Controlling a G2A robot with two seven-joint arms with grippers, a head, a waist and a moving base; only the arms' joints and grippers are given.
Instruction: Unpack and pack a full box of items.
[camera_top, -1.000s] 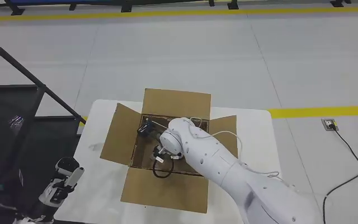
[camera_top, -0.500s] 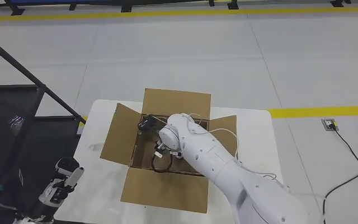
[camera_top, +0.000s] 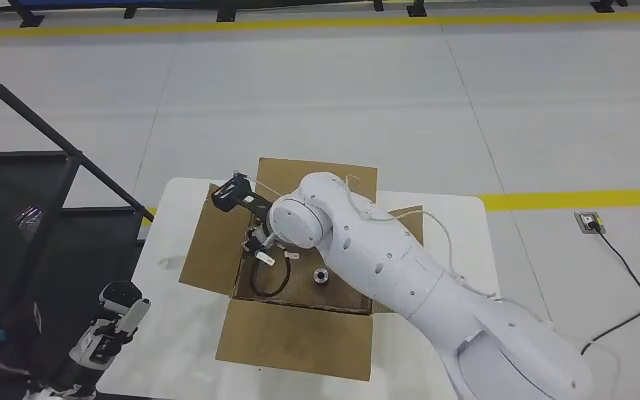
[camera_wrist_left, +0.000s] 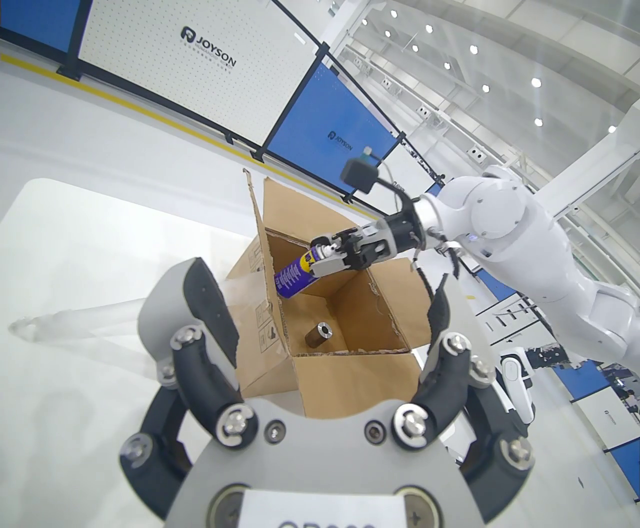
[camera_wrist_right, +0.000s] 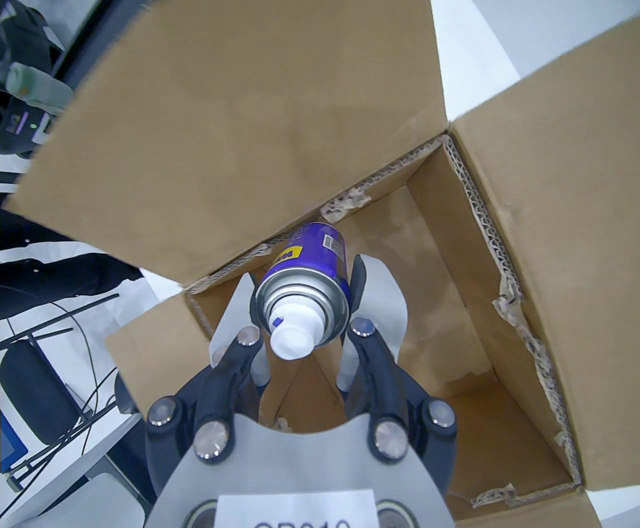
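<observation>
Right gripper (camera_wrist_right: 306, 292): closed on the spray can (camera_wrist_right: 310, 260) near its nozzle end, one finger on each side of the body; it is above the left part of the box's opening.
Spray can: purple with a white cap, tilted, its lower end dipping inside the box by the left wall; whether it touches the cardboard cannot be told.
Box (camera_top: 315, 185): brown cardboard, standing on the white table (camera_top: 450, 215) with all four flaps folded outward.
Metal cylinder (camera_top: 320, 275): a small piece with a hole through it, standing on end on the box floor, apart from the can.
Left gripper (camera_wrist_left: 321, 300): fingers spread wide with nothing between them, well apart from the box on its near left side and facing it.
</observation>
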